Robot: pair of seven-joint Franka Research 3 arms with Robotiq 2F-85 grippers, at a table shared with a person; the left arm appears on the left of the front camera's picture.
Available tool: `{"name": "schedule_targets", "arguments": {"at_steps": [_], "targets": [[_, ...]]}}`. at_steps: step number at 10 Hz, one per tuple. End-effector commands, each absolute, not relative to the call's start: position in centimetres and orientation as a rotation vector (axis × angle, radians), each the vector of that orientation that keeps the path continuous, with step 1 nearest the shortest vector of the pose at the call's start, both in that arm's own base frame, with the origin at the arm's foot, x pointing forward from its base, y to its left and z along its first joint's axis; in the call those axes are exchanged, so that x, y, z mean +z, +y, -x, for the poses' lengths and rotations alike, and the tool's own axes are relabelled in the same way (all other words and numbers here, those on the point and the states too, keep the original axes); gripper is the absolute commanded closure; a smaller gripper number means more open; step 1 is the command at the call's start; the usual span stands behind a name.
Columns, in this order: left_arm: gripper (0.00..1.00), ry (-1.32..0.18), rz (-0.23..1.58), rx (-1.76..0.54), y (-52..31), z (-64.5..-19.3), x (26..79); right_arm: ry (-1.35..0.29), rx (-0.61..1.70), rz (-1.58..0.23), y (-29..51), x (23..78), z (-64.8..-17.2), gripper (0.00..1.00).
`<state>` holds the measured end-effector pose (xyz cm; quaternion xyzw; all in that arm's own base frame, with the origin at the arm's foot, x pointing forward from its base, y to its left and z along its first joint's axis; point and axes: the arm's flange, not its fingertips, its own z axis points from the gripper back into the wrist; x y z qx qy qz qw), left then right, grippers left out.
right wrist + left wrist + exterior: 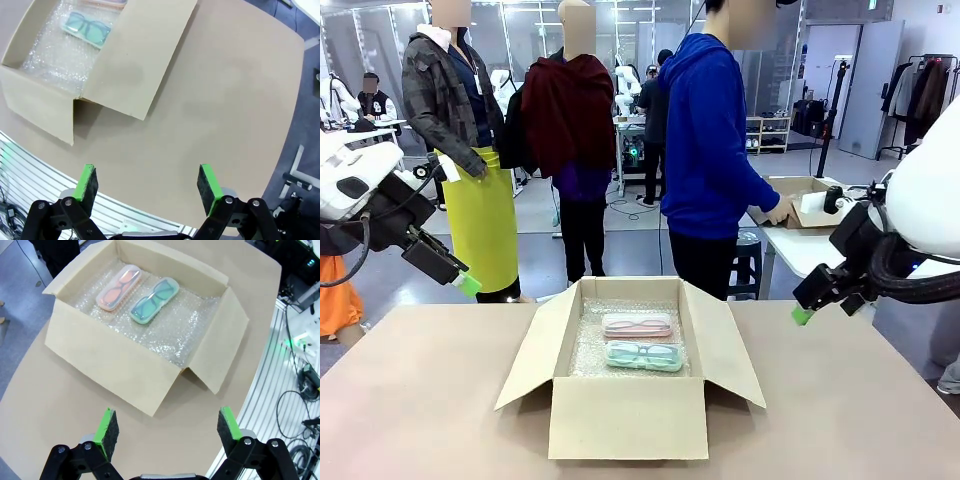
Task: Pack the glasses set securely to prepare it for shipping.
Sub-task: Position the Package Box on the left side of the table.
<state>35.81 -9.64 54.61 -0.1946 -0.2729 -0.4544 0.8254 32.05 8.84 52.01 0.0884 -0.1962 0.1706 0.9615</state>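
An open cardboard box [626,412] stands mid-table, lined with bubble wrap [170,325]. Inside lie the two cases side by side: the pale pink case [637,325] farther back and the mint green case [643,355] nearer me. Both appear in the left wrist view, pink case [120,287] and green case [155,299]. The right wrist view catches the green case [88,28] past a box flap. My left gripper [164,429] hangs open above the table left of the box, also seen as left gripper [467,284]. My right gripper [146,183] is open, raised at the right, right gripper [804,315].
The four box flaps [535,350] stand spread outward. A person in a blue hoodie [715,140] stands beyond the far edge, hand on another box [798,200] on a side table. Bare tabletop [420,400] lies on both sides of the box.
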Motion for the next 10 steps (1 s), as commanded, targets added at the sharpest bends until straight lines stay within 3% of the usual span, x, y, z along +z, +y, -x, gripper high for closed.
{"name": "schedule_targets", "arguments": {"at_steps": [1, 10], "targets": [[0.0, -0.592, 0.434, -0.985, -9.33, -35.89, 54.69, -0.4, 0.35, -0.177, 8.73, 52.06, -32.06, 0.0], [0.0, -0.592, 0.434, -0.985, -9.33, -35.89, 54.69, -0.4, 0.35, -0.177, 8.73, 52.06, -32.06, 0.0]]}}
